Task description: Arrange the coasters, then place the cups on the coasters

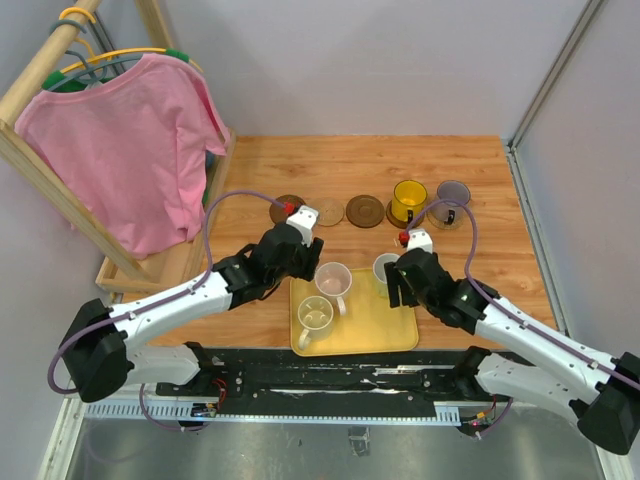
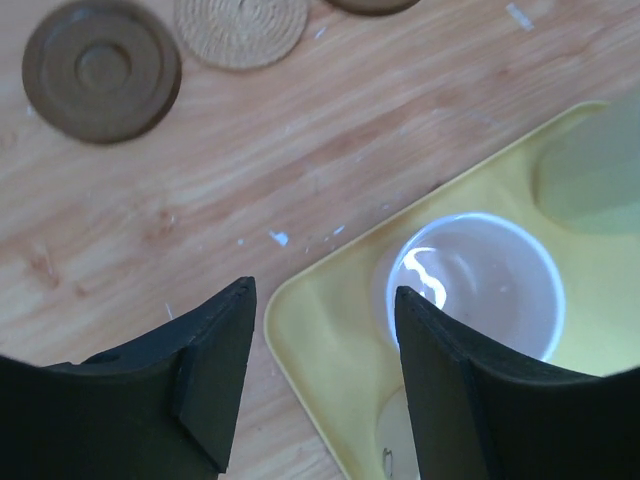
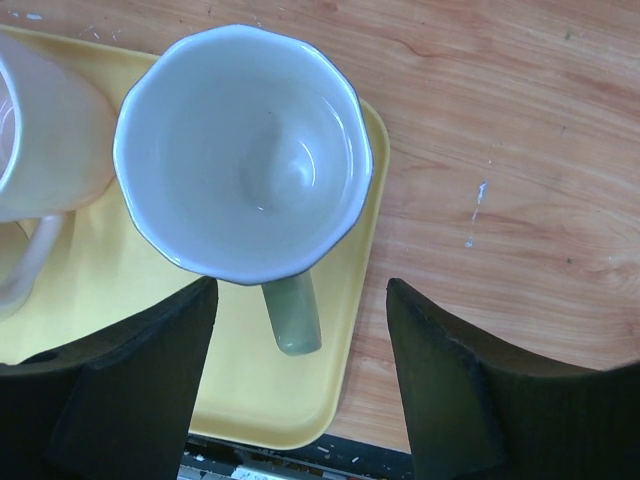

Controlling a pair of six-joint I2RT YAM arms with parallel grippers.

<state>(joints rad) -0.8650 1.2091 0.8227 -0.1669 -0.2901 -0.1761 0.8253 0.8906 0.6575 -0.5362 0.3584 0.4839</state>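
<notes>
The left gripper (image 2: 322, 300) hangs open and empty over the tray (image 2: 330, 385) corner, the pink cup (image 2: 470, 285) just ahead of its right finger; the right gripper (image 3: 300, 290) gapes wide, holding nothing, the green cup (image 3: 245, 150) handle between its fingers; farther on the tabletop (image 1: 480, 260), three bare coasters (image 1: 365, 211) in a row; beyond the right gripper, the yellow cup (image 1: 408, 198) and purple cup (image 1: 453, 193) sit on two more.

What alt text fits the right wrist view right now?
A white mug with a green handle sits upright in the corner of a yellow tray, its handle pointing back between the fingers of the open right claw. A pink cup stands beside it at the frame's left, and wood table fills the right.
</notes>
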